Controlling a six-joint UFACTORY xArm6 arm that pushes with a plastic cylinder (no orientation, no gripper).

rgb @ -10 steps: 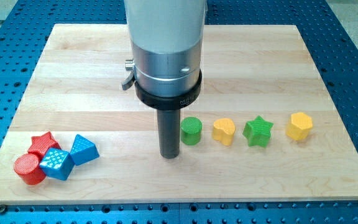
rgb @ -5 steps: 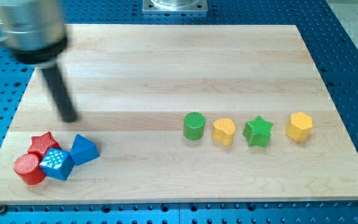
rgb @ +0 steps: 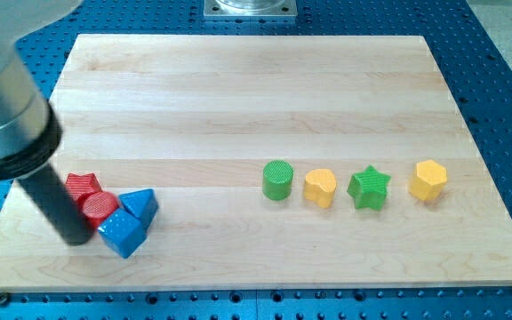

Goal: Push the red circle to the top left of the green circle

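The red circle (rgb: 100, 207) lies at the view's lower left, in a tight cluster with a red star (rgb: 82, 185) above-left of it and two blue blocks. My tip (rgb: 75, 238) rests on the board just left of and below the red circle, touching or nearly touching it. The green circle (rgb: 276, 180) stands far to the right, near the board's middle, at about the same height.
A blue cube (rgb: 121, 234) sits below-right of the red circle and a blue triangular block (rgb: 140, 205) to its right. Right of the green circle stand a yellow heart (rgb: 320, 188), a green star (rgb: 369, 188) and a yellow hexagon (rgb: 428, 180).
My tip swung from beside the green circle to the far left, then to the left side of the cluster. The red circle, red star and both blue blocks have shifted right.
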